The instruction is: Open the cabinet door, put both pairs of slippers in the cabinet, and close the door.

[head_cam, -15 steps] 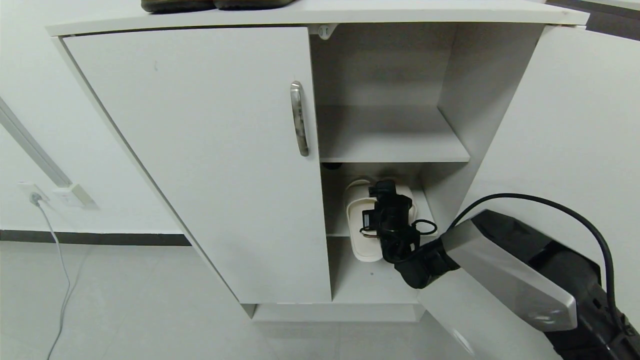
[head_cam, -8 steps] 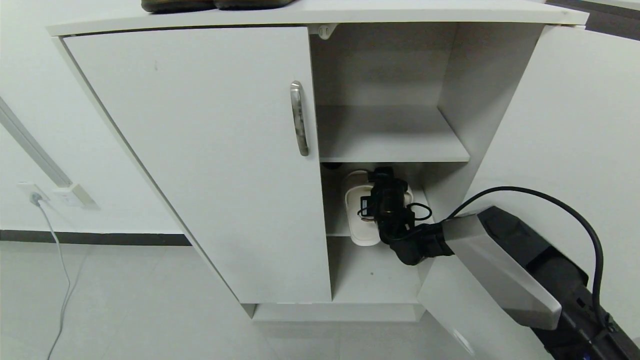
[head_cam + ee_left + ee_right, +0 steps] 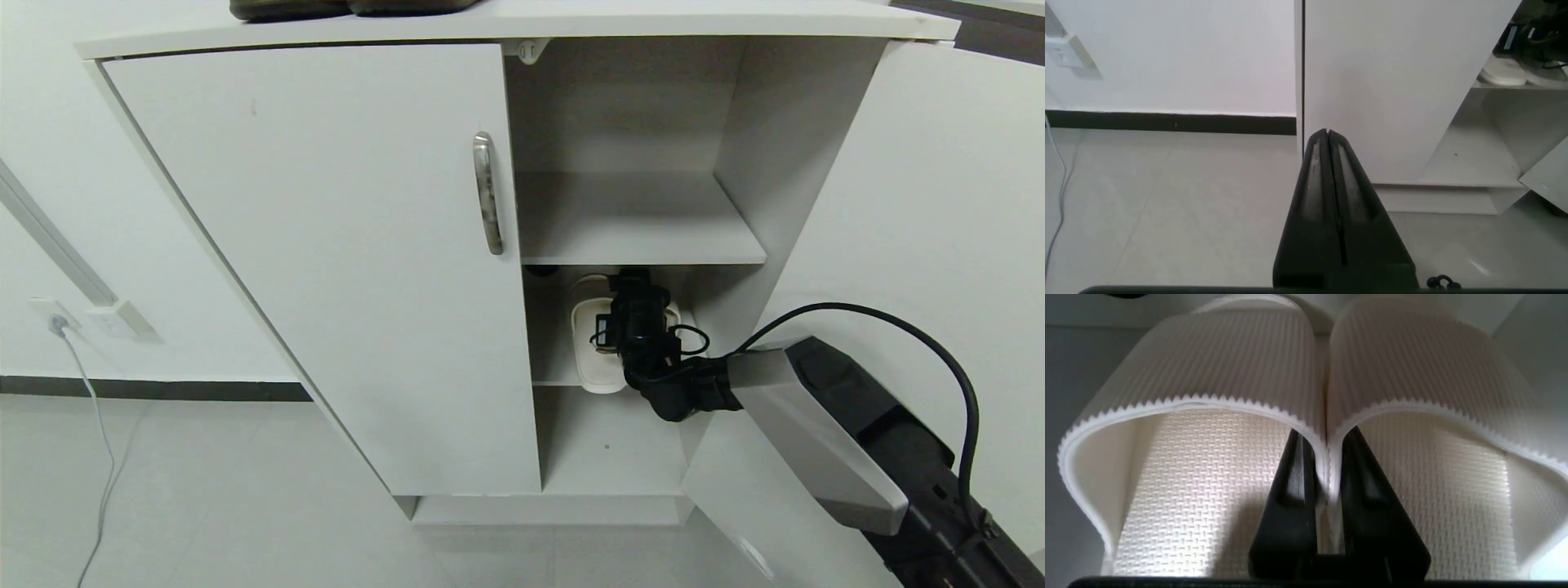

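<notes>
A pair of white slippers (image 3: 594, 353) lies on the cabinet's middle shelf (image 3: 553, 374), heels at the shelf's front edge. My right gripper (image 3: 630, 298) reaches in through the open side and is shut on the two touching inner walls of the white slippers (image 3: 1200, 465), fingertips (image 3: 1300, 457) pinching them together. A dark pair of slippers (image 3: 343, 8) sits on the cabinet top. My left gripper (image 3: 1327, 140) is shut and holds nothing, low over the floor in front of the cabinet. The white slippers (image 3: 1503, 75) also show far off in the left wrist view.
The left cabinet door (image 3: 326, 245) is closed, with a metal handle (image 3: 487, 194). The right door (image 3: 939, 245) stands swung wide open beside my right arm. The upper shelf (image 3: 637, 220) and bottom shelf (image 3: 604, 449) are bare. A wall socket with a cable (image 3: 57, 325) is at the left.
My right gripper has pushed the white slippers up and deeper into the cabinet, from hanging over the shelf's edge to lying on the middle shelf.
</notes>
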